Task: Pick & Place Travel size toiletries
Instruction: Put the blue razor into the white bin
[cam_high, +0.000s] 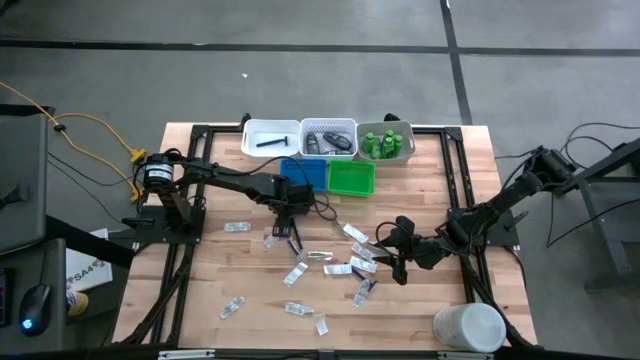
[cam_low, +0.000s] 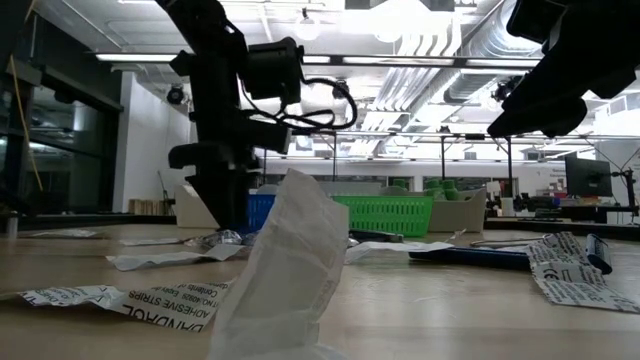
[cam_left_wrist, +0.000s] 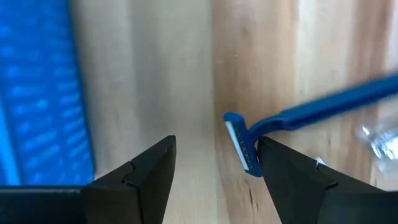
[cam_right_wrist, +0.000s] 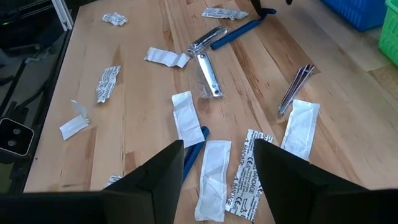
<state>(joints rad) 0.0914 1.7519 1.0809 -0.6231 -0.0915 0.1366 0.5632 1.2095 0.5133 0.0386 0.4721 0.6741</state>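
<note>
Wooden table (cam_high: 200, 290) fills mid frame of the high view, with a row of three trays at its upper edge: white tray (cam_high: 271, 137), white basket tray (cam_high: 329, 137), pale tray (cam_high: 386, 142), then blue tray (cam_high: 306, 174) and green tray (cam_high: 351, 178) just below them. Large white cylindrical container (cam_high: 467, 327) sits at lower right of the table. Off the table at left, yellow cable (cam_high: 90, 125) runs across grey floor (cam_high: 300, 60), computer mouse (cam_high: 33, 305) at lower left.

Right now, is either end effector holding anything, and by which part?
Nothing held. Left end effector is open beside the blue plastic razor's head; right end effector is open above white packets.
</note>
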